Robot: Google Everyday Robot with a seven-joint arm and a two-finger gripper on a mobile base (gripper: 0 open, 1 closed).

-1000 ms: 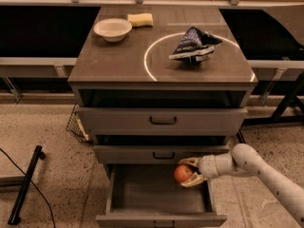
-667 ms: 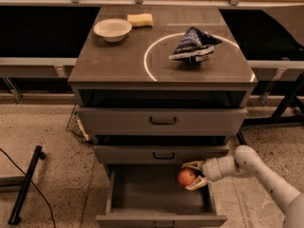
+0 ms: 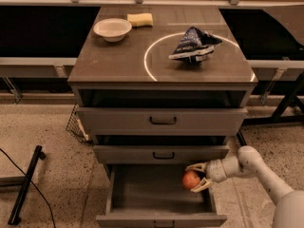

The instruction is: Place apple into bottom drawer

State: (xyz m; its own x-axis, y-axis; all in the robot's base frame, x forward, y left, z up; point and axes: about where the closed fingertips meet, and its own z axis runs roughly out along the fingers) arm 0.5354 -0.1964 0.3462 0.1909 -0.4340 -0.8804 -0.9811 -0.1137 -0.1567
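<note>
The bottom drawer [image 3: 147, 194] is pulled out wide open, its flat floor bare. My gripper [image 3: 197, 176] reaches in from the right, over the drawer's right side. Its fingers [image 3: 195, 166] sit above and below the red-orange apple [image 3: 190, 179] and hold it just inside the drawer, low over the floor near the right wall. I cannot tell whether the apple touches the floor.
Two upper drawers [image 3: 162, 120] with black handles are slightly pulled out. On the cabinet top are a white bowl [image 3: 112, 29], a yellow sponge [image 3: 140, 19] and a dark chip bag [image 3: 194, 44]. A black pole [image 3: 26, 186] and a cable lie on the floor at left.
My gripper has carried the apple a little to the right and down, deeper into the open bottom drawer.
</note>
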